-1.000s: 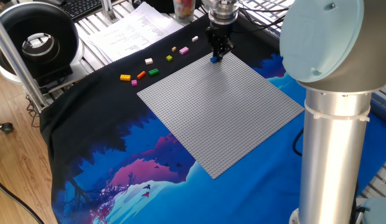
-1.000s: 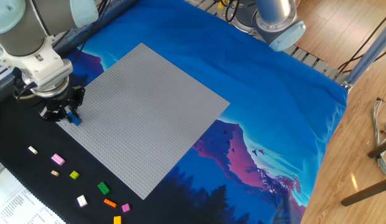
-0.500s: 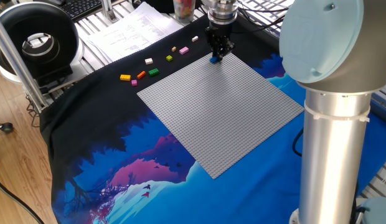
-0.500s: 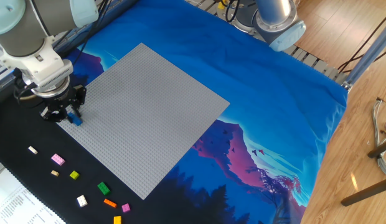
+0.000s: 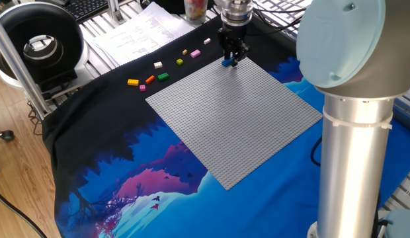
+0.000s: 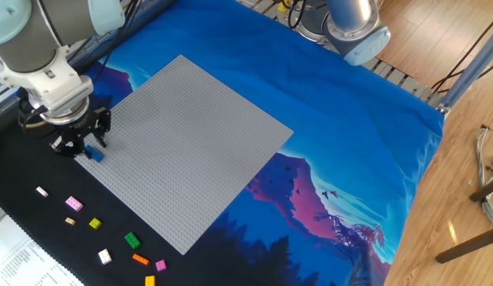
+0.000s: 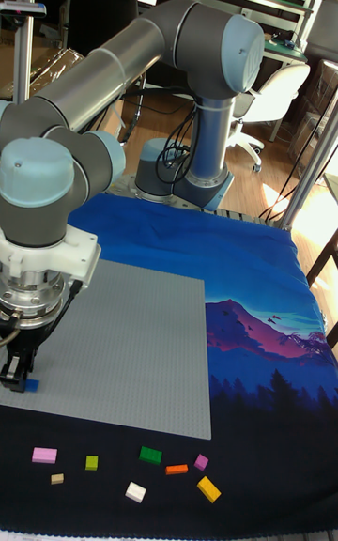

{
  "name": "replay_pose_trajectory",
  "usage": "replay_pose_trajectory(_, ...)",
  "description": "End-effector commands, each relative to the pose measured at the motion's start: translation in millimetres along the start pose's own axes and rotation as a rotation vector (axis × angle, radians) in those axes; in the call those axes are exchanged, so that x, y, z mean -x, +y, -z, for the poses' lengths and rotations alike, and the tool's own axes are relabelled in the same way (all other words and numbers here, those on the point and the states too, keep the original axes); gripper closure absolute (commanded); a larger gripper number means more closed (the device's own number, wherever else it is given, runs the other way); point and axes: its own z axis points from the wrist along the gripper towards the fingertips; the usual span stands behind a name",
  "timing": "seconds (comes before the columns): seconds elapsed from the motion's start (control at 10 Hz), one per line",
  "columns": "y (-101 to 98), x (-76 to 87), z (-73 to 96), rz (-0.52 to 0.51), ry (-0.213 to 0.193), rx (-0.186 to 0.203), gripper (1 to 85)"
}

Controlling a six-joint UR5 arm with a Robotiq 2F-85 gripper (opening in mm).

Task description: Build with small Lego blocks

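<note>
Blue Lego brick (image 6: 95,154) sits at the grey baseplate's (image 6: 191,135) corner, and I see my gripper (image 6: 81,145) opened around it; other small Lego blocks (image 6: 132,240) lie scattered on the worktop's dark cloth (image 6: 24,214) nearby.

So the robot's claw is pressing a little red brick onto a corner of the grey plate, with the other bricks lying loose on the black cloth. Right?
Nearly. The brick at the claw is blue, not red, as the other fixed view shows. It is at a corner of the grey plate, and the other bricks lie loose on the black cloth.
</note>
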Motion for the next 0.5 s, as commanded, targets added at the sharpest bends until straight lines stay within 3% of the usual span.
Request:
replay_pose_trajectory(0.0, 0.8, 0.4, 0.8, -0.011, -0.009, 0.003, 51.0)
replay_pose_trajectory(0.1, -0.3, -4.7, 0.7, -0.011, 0.011, -0.001, 60.3)
replay_pose_trajectory(0.4, -5.1, -5.3, 0.6, 0.003, 0.013, -0.02, 63.0)
